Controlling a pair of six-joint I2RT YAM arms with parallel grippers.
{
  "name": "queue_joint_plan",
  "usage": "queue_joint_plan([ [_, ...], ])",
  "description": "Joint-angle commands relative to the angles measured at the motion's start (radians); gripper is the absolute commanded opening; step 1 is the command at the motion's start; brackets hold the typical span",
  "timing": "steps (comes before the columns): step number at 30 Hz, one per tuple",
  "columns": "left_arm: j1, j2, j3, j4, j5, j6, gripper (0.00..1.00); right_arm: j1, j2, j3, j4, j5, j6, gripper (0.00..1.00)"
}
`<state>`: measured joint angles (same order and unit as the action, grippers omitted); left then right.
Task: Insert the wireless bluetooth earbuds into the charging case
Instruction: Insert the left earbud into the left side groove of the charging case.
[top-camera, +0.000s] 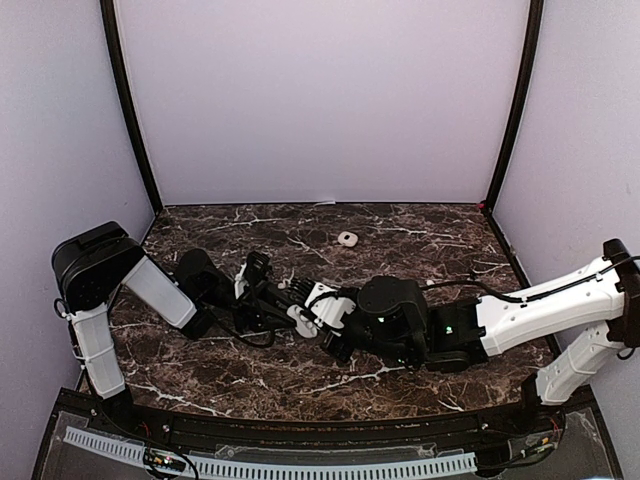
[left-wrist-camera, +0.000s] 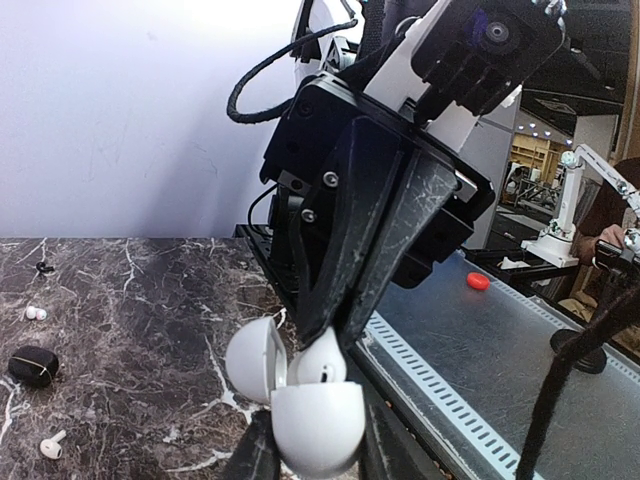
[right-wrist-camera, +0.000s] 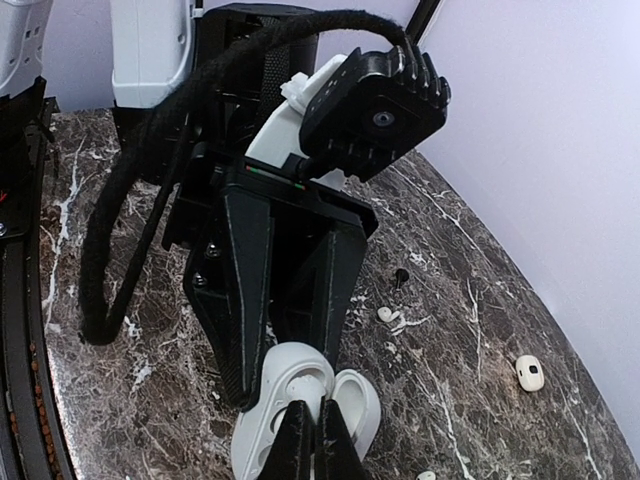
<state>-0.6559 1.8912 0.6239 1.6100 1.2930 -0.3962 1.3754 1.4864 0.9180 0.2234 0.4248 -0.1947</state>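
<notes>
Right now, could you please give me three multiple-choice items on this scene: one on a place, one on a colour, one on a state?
1. The case is:
A. in the left pincer
B. lying by the far wall
C. on the right arm's base
2. Its colour is:
A. black
B. white
C. red
3. Its lid is:
A. shut
B. missing
C. open

Answers:
1. A: the left wrist view shows it clamped there.
2. B: the shell is glossy white.
3. C: the lid stands swung aside, with a bud at the well.
</notes>
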Motion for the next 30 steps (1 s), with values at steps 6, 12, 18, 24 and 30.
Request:
queue_joint_plan([
  [6, -0.008, -0.056, -0.008, 0.223, 0.005, 0.010, 0.00, -0.001, 0.005, 0.000, 0.016, 0.015, 0.025, 0.00],
  [12, -0.008, -0.059, -0.013, 0.223, -0.001, 0.013, 0.00, -0.001, 0.036, 0.018, 0.019, 0.005, 0.024, 0.00],
  [18, -0.008, -0.060, -0.010, 0.223, -0.004, 0.010, 0.00, -0.001, 0.050, 0.011, 0.024, -0.024, 0.040, 0.05],
  [24, -0.007, -0.060, -0.020, 0.223, -0.006, 0.016, 0.00, -0.001, 0.015, 0.009, 0.014, -0.042, 0.052, 0.13],
  [30, -0.007, -0.060, -0.027, 0.223, -0.016, 0.019, 0.00, -0.005, -0.072, -0.028, 0.023, -0.074, 0.057, 0.28],
])
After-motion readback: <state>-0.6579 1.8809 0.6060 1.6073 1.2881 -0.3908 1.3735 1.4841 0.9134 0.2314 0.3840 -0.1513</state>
